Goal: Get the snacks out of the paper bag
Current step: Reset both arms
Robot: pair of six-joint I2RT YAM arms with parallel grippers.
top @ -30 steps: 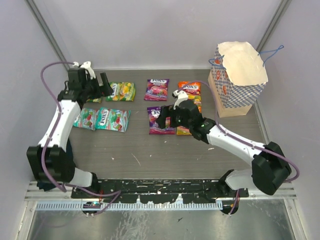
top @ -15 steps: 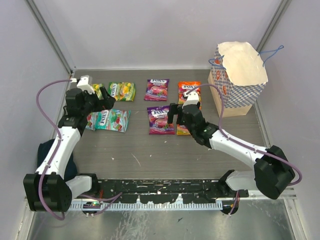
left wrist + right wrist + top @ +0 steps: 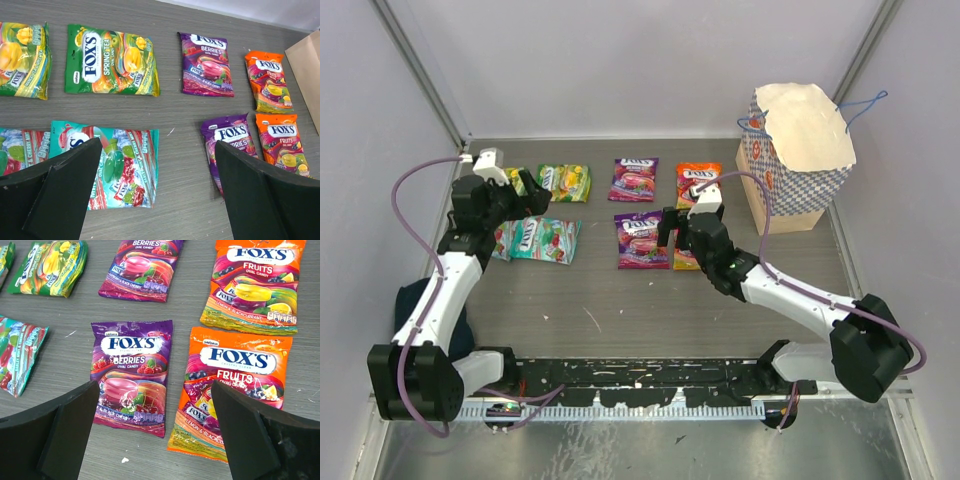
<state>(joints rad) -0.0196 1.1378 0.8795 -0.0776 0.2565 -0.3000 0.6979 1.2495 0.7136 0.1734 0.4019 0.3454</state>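
Both arms had pulled back slightly. Left hand (image 3: 526, 186) and right hand (image 3: 672, 228) stood open, empty. Eight snacks (image 3: 638, 180) lay on the table (image 3: 620, 310); whether the paper bag (image 3: 800, 188) held more could not be told.

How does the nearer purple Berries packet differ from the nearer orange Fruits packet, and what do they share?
The purple Berries packet shows red berries; the orange Fruits packet shows lemon and dark berries. The purple Berries packet lies square, the orange Fruits packet slightly skewed. Both are Fox's packets lying flat, face up.
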